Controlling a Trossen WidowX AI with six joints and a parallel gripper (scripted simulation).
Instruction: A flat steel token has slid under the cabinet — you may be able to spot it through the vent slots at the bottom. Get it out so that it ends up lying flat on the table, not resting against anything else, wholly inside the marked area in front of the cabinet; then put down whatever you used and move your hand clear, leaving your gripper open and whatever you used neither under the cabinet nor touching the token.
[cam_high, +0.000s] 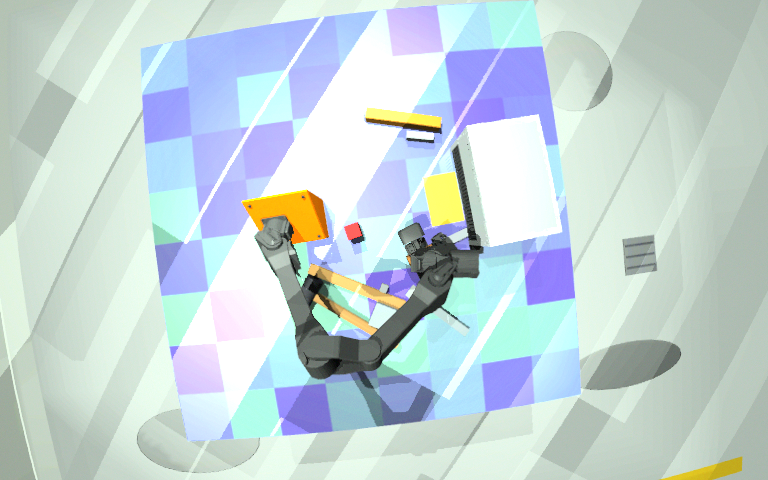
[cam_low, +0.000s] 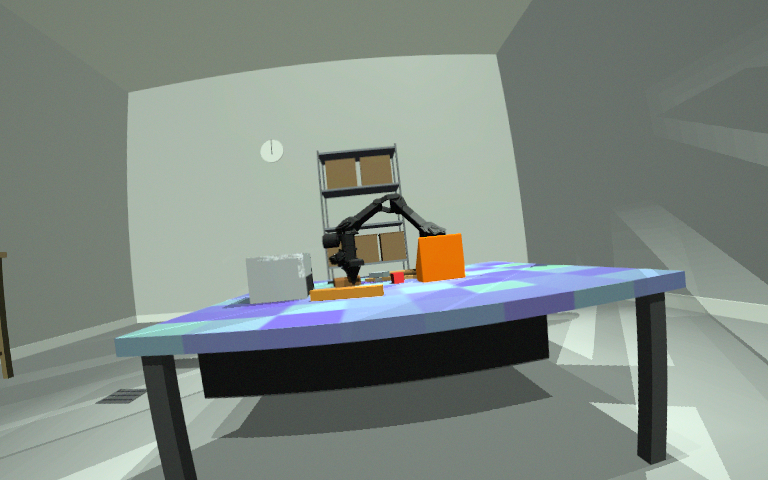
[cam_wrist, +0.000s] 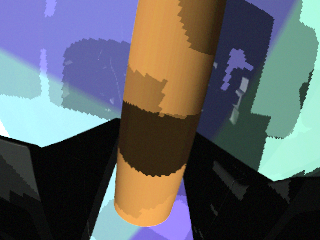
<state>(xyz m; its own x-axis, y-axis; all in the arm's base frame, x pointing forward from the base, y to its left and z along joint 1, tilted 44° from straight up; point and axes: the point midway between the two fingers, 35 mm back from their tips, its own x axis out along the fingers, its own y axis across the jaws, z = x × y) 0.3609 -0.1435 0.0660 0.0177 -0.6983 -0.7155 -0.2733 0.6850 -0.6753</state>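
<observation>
My gripper (cam_high: 419, 254) (cam_low: 353, 280) (cam_wrist: 154, 132) is shut on the round wooden handle (cam_wrist: 162, 90) of a tool, low over the table. A thin pale shaft (cam_high: 461, 234) runs from beside the gripper to the near end of the cabinet's slotted front; whether its tip is under the cabinet cannot be told. The white cabinet (cam_high: 512, 181) (cam_low: 275, 280) stands at the right in the top view. Dark vent slots (cam_high: 464, 192) line its front. The yellow marked area (cam_high: 444, 198) lies before them. The steel token cannot be seen in any view.
A red cube (cam_high: 353, 232) (cam_low: 397, 277) lies near the orange block (cam_high: 291, 217) (cam_low: 440, 258) at the arm's base. A yellow-orange bar (cam_high: 403, 118) (cam_low: 346, 292) and small white block (cam_high: 420, 136) lie farther off. A black-headed hammer (cam_high: 312, 285), wooden stick (cam_high: 345, 279) and grey strip (cam_high: 454, 322) lie near the arm.
</observation>
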